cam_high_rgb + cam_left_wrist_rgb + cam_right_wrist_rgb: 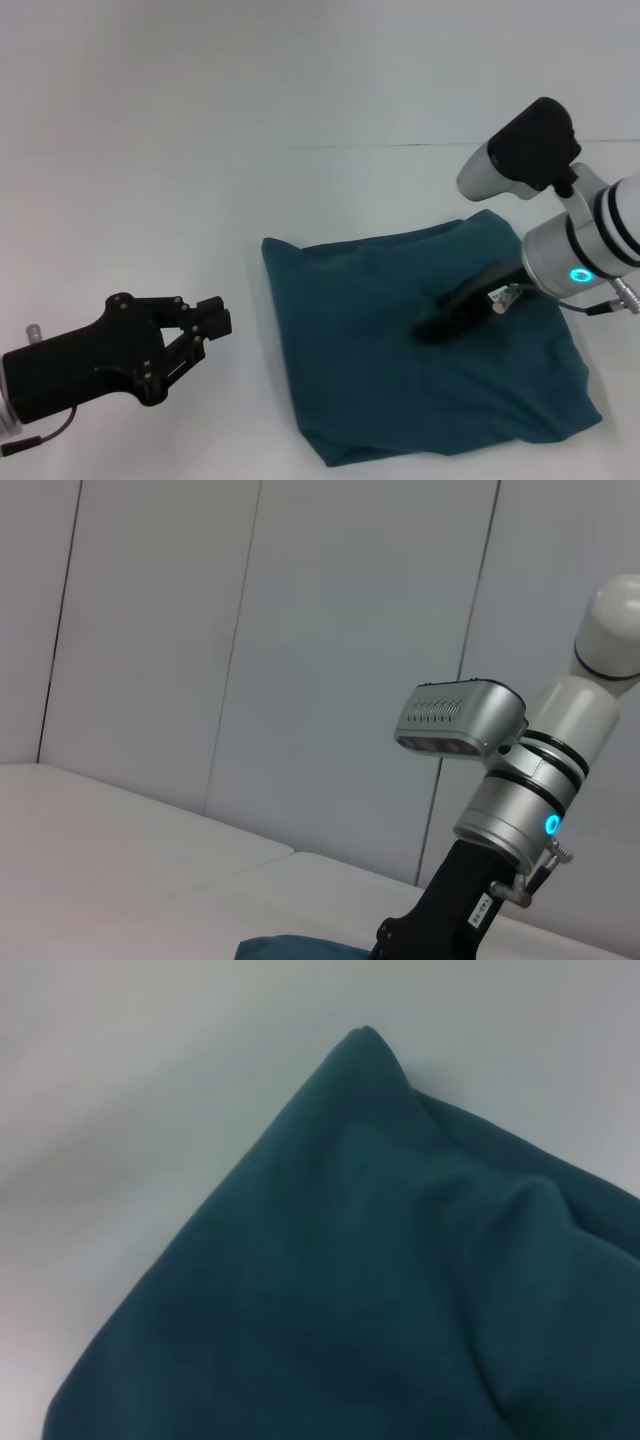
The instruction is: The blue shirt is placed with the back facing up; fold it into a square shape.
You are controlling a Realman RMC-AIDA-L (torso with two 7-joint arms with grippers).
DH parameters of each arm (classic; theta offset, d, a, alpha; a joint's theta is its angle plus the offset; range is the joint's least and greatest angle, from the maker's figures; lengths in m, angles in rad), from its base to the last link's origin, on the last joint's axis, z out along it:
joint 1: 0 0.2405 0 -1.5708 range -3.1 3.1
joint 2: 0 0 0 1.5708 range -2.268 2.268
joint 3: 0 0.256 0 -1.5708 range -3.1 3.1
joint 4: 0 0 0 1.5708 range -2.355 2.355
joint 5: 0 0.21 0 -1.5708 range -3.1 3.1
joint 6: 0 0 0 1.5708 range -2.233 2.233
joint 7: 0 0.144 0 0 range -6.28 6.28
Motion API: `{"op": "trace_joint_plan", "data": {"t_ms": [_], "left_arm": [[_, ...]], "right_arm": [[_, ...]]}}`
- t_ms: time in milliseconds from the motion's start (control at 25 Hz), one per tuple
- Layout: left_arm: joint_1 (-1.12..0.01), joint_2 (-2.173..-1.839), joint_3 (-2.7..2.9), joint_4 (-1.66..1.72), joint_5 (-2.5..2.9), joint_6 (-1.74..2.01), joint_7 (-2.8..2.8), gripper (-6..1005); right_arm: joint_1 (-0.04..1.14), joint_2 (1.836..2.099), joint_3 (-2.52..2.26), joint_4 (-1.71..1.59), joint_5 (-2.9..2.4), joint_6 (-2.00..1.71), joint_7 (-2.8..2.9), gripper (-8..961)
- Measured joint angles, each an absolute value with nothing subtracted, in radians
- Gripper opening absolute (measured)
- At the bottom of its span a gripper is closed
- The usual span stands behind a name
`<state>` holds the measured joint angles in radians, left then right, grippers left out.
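- One blue shirt point(400, 340) sits in the lower right-centre of the head view, already folded down into a rough four-sided block on the white table point(150, 180). No print showing, just plain teal on top, so the fold looks mostly done to me.
- The shape isn't a clean square though: the right side bulges out and the top edge runs at a slant, with soft ridges in the cloth.
- The right gripper point(440, 325) is down on the middle of the shirt, coming in from the right edge of the frame. My guess is it's pressing or smoothing the stack so the layers stay flat. I can't tell how its jaws stand; the tip is just a dark shape against the fabric.
- Its wrist camera sees one pointed corner of the shirt point(365, 1035) against bare table.
- The left gripper point(215, 322) hovers at the lower left, well apart from the shirt, jaws clenched together on nothing. It looks parked out of the way.
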<state>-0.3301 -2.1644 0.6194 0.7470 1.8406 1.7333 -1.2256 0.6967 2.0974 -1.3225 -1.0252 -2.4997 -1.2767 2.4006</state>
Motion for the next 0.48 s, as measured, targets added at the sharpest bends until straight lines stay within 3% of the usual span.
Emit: {"op": "trace_joint_plan", "data": {"t_ms": [480], "left_arm": [[-0.330, -2.164, 0.615, 0.747, 1.850, 1.732, -1.216, 125]], "right_arm": [[0.761, 2.097, -1.331, -0.948, -2.445, -1.240, 2.376, 595]]}}
